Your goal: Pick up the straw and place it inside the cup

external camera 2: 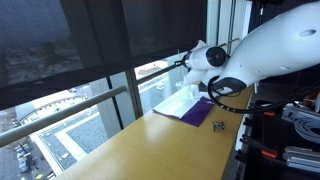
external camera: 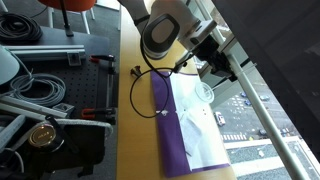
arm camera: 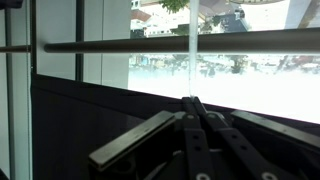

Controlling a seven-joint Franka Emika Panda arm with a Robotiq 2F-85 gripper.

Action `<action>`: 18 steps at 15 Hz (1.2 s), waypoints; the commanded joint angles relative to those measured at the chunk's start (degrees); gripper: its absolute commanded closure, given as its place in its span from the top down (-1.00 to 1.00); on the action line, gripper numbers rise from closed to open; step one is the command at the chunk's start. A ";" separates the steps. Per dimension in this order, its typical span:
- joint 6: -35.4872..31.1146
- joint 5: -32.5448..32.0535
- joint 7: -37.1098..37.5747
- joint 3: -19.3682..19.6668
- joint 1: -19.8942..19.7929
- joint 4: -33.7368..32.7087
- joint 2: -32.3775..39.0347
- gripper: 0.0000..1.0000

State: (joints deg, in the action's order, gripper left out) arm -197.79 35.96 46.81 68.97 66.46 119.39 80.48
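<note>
Wrist view, fingers clamped on straw, cup near window-side table edge

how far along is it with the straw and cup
Done: the pickup. In hand: the thin white straw, pinched in the shut gripper. Left: carry it to the small clear plastic cup on the purple-striped white cloth and drop it in.

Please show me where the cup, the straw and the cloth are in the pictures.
cup (external camera: 205, 92), an exterior view, its clear body.
straw (arm camera: 193, 50), wrist view, its white shaft.
cloth (external camera: 203, 135), an exterior view, its white part.
</note>
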 commanded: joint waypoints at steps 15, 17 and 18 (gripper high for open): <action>4.13 0.89 0.69 0.52 0.41 -2.99 2.02 -0.99; 4.21 0.92 0.71 0.60 0.46 -2.97 2.07 -0.99; 4.17 0.89 0.68 0.60 0.44 -2.95 2.01 -0.99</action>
State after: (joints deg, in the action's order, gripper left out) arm -194.65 35.96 46.85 68.97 66.40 116.73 81.34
